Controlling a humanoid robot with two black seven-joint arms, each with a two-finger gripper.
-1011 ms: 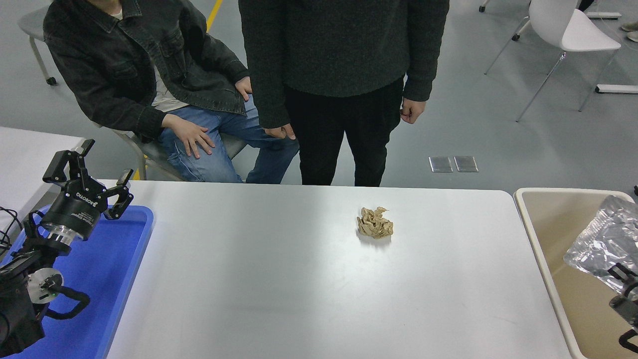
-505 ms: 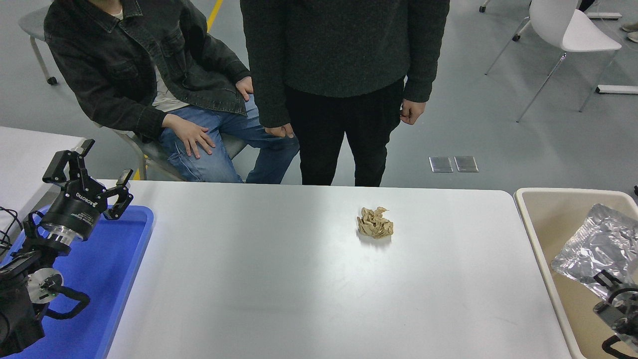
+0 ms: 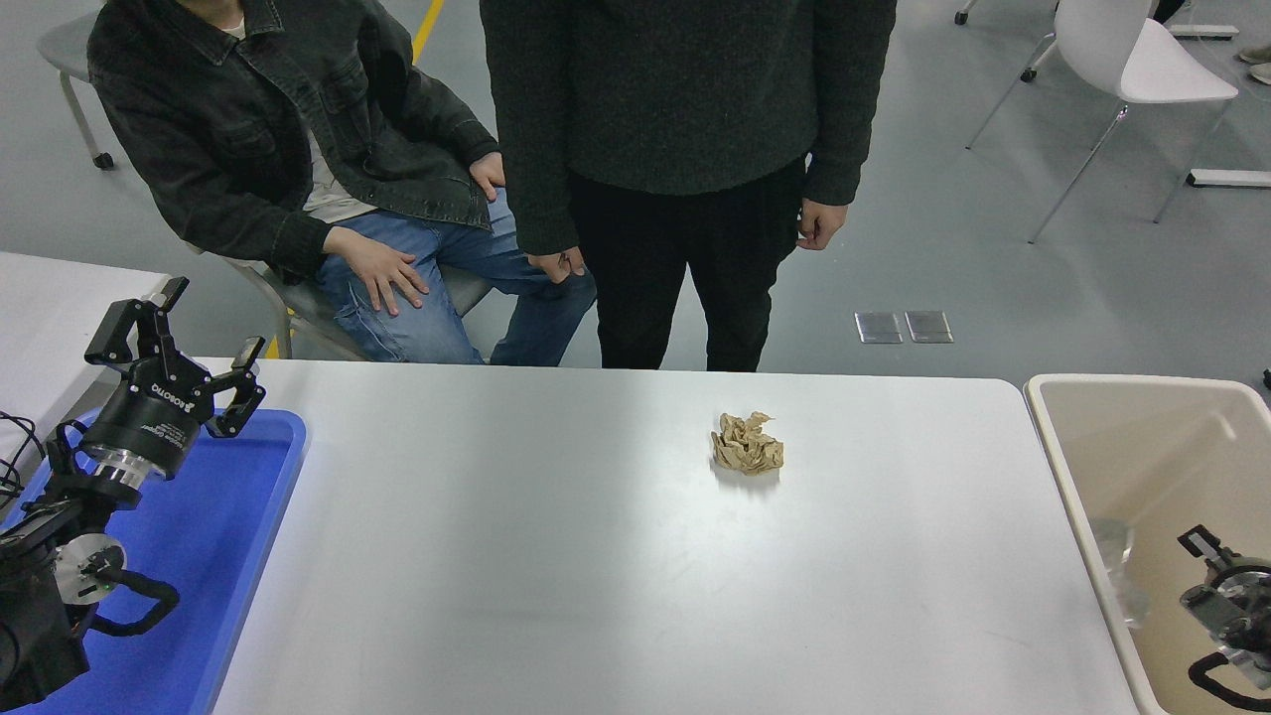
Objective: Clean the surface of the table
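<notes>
Nearest, lower left: left gripper (image 3: 177, 343), black with a metal collar, parked over a flat blue plastic tray (image 3: 253, 516) with raised rim, fingers spread apart, holding nothing. Lower right: right gripper (image 3: 1223, 586), mostly cut off by the frame edge, sits above a beige plastic bin (image 3: 1067, 467) with rounded corners; cannot tell finger state. Faint translucent crinkled film (image 3: 1120, 571) against the bin's inner wall, blurred. Between tray and bin: the table surface (image 3: 556, 556), one wide white glossy top with soft light reflections, spanning the middle of the view. One crumpled brown paper ball (image 3: 747, 444), creased and irregular, lying on it right of centre toward the far edge, well apart from both grippers. Far side: two people, one seated person (image 3: 288, 149) in a dark denim jacket and blue jeans, one standing person (image 3: 685, 129) in a dark knit sweater. Far right: one white chair (image 3: 1132, 70) on thin metal legs, on grey floor.
</notes>
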